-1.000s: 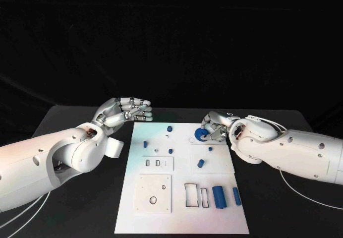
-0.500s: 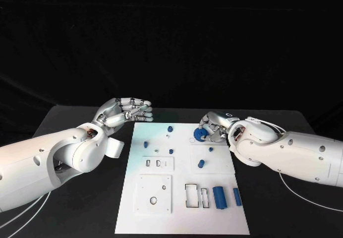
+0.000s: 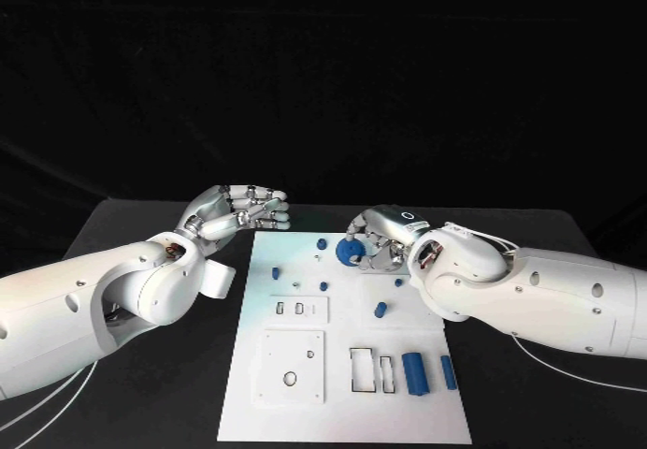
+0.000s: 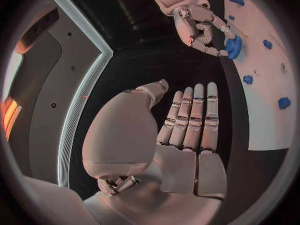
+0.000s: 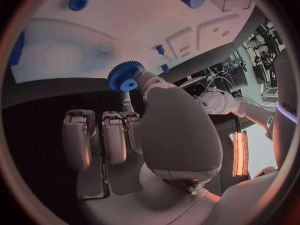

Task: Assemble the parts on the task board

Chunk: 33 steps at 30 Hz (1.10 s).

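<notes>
Moved toward the left along the far part of the task board (image 3: pixel 344 393) since one second ago: right hand (image 3: pixel 375 238), carrying with it the blue gear (image 3: pixel 350 251). Gear pinched between thumb and fingertips, held just over the board's far end, near a small blue peg (image 3: pixel 321 243). Left hand (image 3: pixel 240 210) unchanged, raised beside the board's far left corner, fingers straight and close together, holding nothing. More blue parts (image 3: pixel 414 372) resting on the near right of the board.

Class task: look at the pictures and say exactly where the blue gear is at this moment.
In the head view the blue gear is held in the right robot hand over the far end of the task board, right of a small blue peg.
</notes>
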### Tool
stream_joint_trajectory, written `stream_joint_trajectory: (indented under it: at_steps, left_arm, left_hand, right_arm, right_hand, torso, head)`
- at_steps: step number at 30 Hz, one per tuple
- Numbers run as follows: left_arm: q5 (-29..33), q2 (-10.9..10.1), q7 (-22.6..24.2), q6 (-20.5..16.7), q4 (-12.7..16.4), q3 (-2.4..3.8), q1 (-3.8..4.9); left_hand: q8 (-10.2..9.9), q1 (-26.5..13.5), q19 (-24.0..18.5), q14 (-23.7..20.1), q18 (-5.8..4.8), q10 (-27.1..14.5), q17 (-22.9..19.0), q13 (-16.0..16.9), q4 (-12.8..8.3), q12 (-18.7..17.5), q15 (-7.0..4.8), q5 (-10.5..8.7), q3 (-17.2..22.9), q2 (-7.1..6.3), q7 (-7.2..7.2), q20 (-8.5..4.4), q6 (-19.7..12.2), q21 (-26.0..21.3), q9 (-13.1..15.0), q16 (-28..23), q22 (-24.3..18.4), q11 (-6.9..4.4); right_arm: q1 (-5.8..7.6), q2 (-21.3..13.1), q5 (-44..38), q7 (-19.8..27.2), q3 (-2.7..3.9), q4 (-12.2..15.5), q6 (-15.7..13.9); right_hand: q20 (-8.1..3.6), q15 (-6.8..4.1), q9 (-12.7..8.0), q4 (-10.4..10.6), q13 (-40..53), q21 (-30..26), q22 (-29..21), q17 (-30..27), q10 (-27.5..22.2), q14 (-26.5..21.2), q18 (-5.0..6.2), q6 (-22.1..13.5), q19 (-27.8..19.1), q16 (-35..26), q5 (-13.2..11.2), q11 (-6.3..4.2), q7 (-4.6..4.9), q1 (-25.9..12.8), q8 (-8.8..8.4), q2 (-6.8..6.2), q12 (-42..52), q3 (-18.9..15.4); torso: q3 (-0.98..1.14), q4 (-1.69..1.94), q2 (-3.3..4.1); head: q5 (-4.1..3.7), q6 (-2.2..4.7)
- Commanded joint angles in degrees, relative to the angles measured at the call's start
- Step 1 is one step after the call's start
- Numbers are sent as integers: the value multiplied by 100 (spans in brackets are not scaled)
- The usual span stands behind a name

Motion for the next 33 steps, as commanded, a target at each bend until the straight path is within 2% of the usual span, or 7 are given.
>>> stream_joint_trajectory:
  at_steps: [1, 5, 8, 16, 21, 33]
  left_arm:
    - [10, 21, 30, 101, 9, 2, 2]
    - [10, 29, 29, 103, 9, 2, 2]
    - [10, 34, 27, 103, 8, 2, 2]
    - [10, 38, 20, 101, 13, 2, 3]
    - [10, 46, 20, 102, 16, 2, 3]
    - [10, 44, 18, 100, 31, 3, 5]
  left_hand:
    - [-26, -51, -6, -1, 67, -1, 9, 2, -7, -18, 24, 5, 30, -2, 137, 30, -33, -32, -10, -28, -5, 18]
    - [-26, -51, -6, -1, 67, -1, 9, 2, -7, -18, 24, 5, 30, -2, 137, 30, -33, -32, -10, -28, -5, 18]
    - [-26, -51, -6, -1, 67, -1, 9, 2, -7, -18, 24, 5, 30, -2, 137, 30, -33, -32, -10, -28, -5, 18]
    - [-26, -51, -6, -1, 67, -1, 9, 2, -7, -18, 24, 5, 30, -2, 137, 30, -33, -32, -10, -28, -5, 18]
    - [-34, -59, -10, -3, 67, -2, 16, 3, -14, -36, 27, 5, 40, 3, 140, 32, -38, -35, -12, -38, -10, 21]
    - [-34, -59, -10, -3, 67, -2, 16, 3, -14, -36, 27, 5, 40, 3, 140, 32, -38, -35, -12, -38, -10, 21]
  right_arm:
    - [7, 168, -475, -149, 1, -48, -132]
    - [-9, 416, -535, -191, -1, -208, -126]
    - [-18, 588, -554, -234, -5, -349, -101]
    - [-40, 885, -560, -257, -12, -583, -40]
    - [-51, 1032, -545, -248, -16, -704, 23]
    - [-115, 1165, -410, -259, -51, -893, 239]
  right_hand:
    - [-44, -38, 49, 1, 1352, 33, 1112, 1277, 496, 560, -64, 266, 264, 28, 9, -39, -138, -56, 1, -7, 26, 59]
    - [-44, -38, 49, 1, 1352, 33, 1112, 1277, 496, 560, -64, 266, 264, 28, 9, -39, -138, -56, 1, -7, 26, 59]
    - [-45, -39, 50, -1, 1351, 34, 1113, 1273, 495, 559, -65, 268, 265, 28, 11, -41, -140, -57, 1, -5, 24, 68]
    - [-46, -40, 50, -1, 1347, 34, 1114, 1268, 493, 558, -65, 268, 266, 27, 12, -43, -140, -61, 0, -1, 21, 77]
    - [-47, -41, 49, 1, 1348, 38, 1117, 1273, 494, 559, -66, 265, 268, 28, 11, -43, -139, -71, -4, -1, 21, 85]
    - [-50, -42, 48, 6, 1343, 31, 1112, 1259, 491, 556, -64, 257, 264, 25, 8, -41, -136, -101, -13, -13, 16, 95]
  torso:
    - [-5, 11, 0]
    - [-10, 19, 5]
    - [-6, 19, 11]
    - [-19, 35, 21]
    - [-27, 26, 17]
    - [-13, 32, 13]
  head:
    - [2, -6]
    - [16, -6]
    - [39, -22]
    - [38, -28]
    - [33, -41]
    - [62, -79]
